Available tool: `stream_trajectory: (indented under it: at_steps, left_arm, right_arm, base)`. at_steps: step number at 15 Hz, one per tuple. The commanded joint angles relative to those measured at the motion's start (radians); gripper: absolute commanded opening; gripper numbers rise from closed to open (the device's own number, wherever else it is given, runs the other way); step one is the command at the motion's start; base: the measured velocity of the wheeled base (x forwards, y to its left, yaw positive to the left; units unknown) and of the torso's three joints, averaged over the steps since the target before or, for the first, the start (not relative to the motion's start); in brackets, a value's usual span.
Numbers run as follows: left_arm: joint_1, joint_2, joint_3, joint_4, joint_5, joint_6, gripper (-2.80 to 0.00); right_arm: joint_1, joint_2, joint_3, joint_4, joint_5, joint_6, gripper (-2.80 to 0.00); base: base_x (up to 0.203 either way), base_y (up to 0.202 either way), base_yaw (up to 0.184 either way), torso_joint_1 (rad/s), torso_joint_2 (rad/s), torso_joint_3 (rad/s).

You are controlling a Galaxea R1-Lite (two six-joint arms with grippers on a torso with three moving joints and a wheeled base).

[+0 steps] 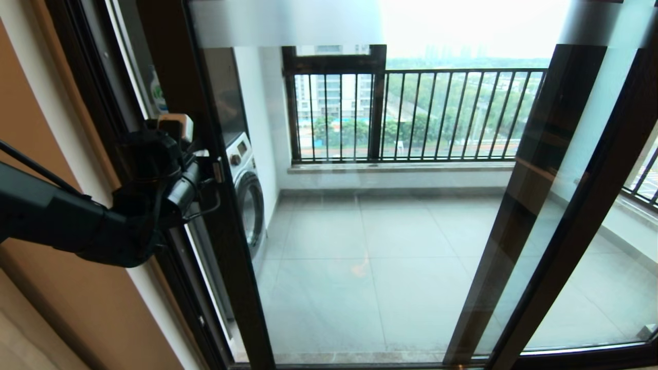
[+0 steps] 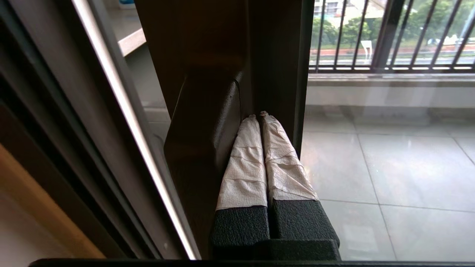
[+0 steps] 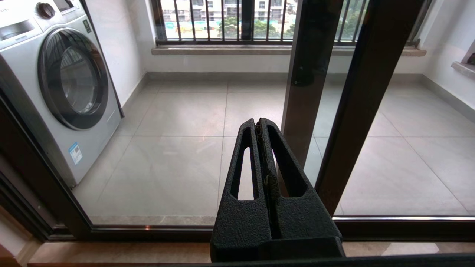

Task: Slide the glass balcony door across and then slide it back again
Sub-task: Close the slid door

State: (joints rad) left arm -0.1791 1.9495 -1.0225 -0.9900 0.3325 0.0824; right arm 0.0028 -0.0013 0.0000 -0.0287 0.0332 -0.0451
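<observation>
The glass balcony door (image 1: 229, 257) fills the head view, with a slim dark frame and a frosted top strip (image 1: 288, 20). My left gripper (image 1: 208, 172) is at the door's left upright, at mid height. Its tape-wrapped fingers (image 2: 246, 163) are shut together with nothing between them. They lie alongside the black bar handle (image 2: 207, 148), on its glass side, with the tips against the dark upright (image 2: 274, 55). My right gripper (image 3: 256, 120) is out of the head view. It is shut and empty, held low before the glass near two overlapping dark uprights (image 3: 308, 66).
A silver washing machine (image 1: 249, 200) stands on the balcony behind the glass at the left. A black-framed window with railing bars (image 1: 411, 113) closes the far side. Another dark-framed glass panel (image 1: 591, 216) overlaps at the right. A tan wall (image 1: 61, 318) borders the left.
</observation>
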Motion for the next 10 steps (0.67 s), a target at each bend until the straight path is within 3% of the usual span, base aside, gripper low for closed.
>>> stream_trajectory:
  at_steps: [1, 5, 10]
  left_arm:
    - [0.006, -0.015, 0.011, -0.002, -0.006, -0.001, -2.80]
    - [0.058, -0.068, 0.097, -0.004, -0.060, -0.001, -2.80]
    - [0.141, -0.044, 0.072, -0.003, -0.109, -0.001, -2.80]
  right_arm:
    - [0.000, 0.001, 0.012, 0.000, 0.001, -0.001, -2.80]
    - [0.000, 0.001, 0.012, 0.000, 0.001, -0.001, -2.80]
    - [0.000, 0.001, 0.012, 0.000, 0.001, -0.001, -2.80]
  base:
    - [0.000, 0.000, 0.000, 0.000, 0.00, 0.000]
    - [0.000, 0.000, 0.000, 0.000, 0.00, 0.000]
    - [0.000, 0.000, 0.000, 0.000, 0.00, 0.000]
